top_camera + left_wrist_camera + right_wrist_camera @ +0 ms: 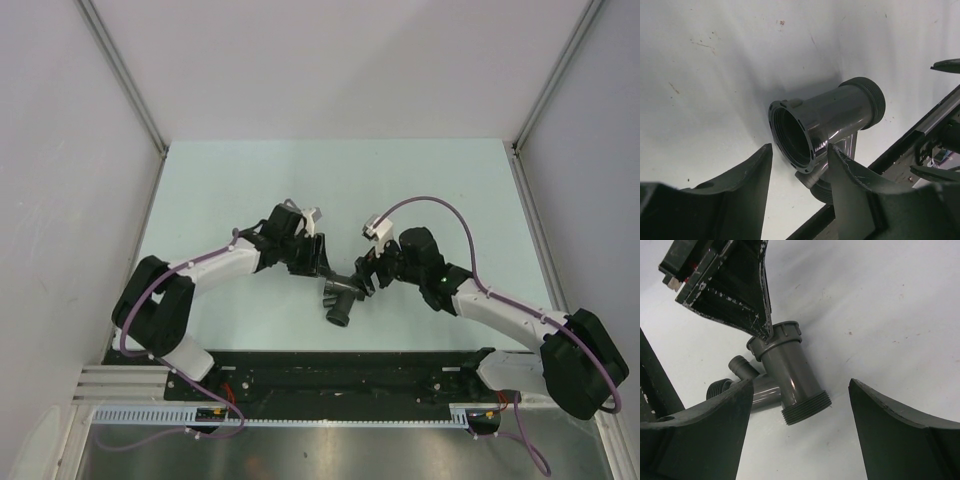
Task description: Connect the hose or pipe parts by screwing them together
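Against the pipe fitting (pixel 835 115) rests the left hand (pixel 800 150) (part open).

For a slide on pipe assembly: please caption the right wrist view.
Grey branched pipe fitting on the pale table, framed by the open fingers of the right hand.

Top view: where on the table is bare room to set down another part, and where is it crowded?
Bare: the far table strip between back wall and arms. Crowded: centre, where left tool and right tool flank the branched fitting.

Right gripper (pixel 800 385) spread; branched pipe fitting (pixel 788 374) lies between fingers (pixel 900 430).
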